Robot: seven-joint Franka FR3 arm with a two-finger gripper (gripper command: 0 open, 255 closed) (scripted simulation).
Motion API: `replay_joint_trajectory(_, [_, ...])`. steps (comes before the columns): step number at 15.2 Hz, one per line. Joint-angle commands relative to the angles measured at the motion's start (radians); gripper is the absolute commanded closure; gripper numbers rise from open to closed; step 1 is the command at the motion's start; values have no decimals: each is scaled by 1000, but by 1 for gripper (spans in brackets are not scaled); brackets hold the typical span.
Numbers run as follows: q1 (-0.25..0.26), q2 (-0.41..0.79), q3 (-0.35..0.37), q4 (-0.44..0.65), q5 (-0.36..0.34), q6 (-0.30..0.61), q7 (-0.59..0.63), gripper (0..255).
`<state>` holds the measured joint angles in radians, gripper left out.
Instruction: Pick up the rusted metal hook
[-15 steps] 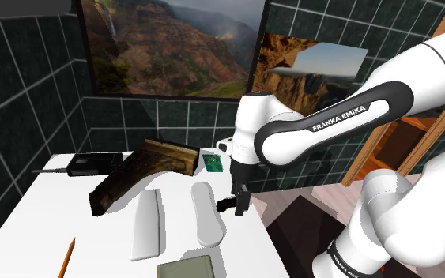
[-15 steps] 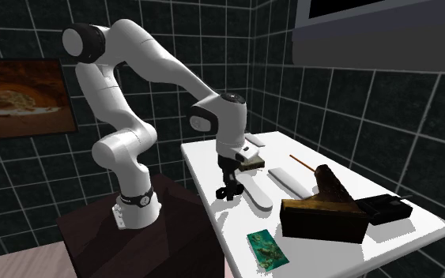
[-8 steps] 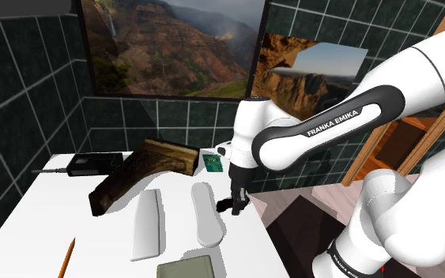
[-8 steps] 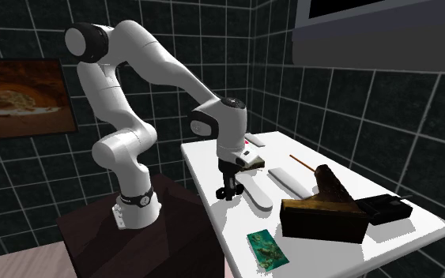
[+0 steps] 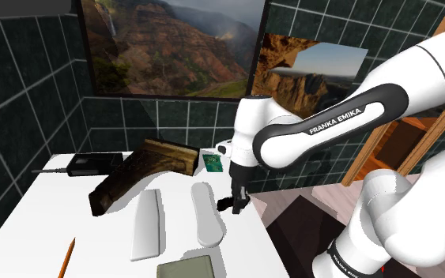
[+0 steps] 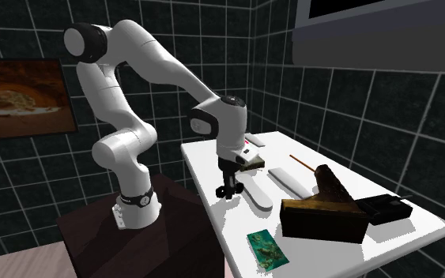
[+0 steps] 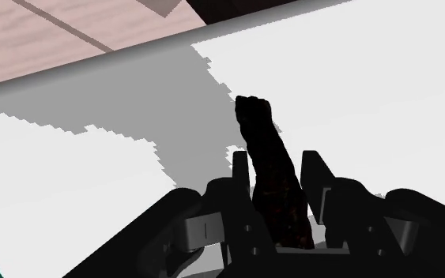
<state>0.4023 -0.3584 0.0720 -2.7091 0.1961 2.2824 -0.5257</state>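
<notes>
Your gripper (image 7: pixel 276 156) has its fingers set narrowly apart and pressed on the dark, rust-brown hook (image 7: pixel 264 150), which stands clasped between them with its tip reaching past the fingertips. You find it low over the white table (image 5: pixel 23 213), near the edge on the shoulder view's right, just beside a long white rounded bar (image 5: pixel 206 213). You cannot tell whether the hook touches the tabletop.
</notes>
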Motion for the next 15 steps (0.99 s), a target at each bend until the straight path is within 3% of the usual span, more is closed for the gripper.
replay_joint_trajectory(1, [-1, -17, 0, 13, -4, -30, 5, 255])
replay_joint_trajectory(15, [-9, -120, -6, 107, -24, -226, 30, 255])
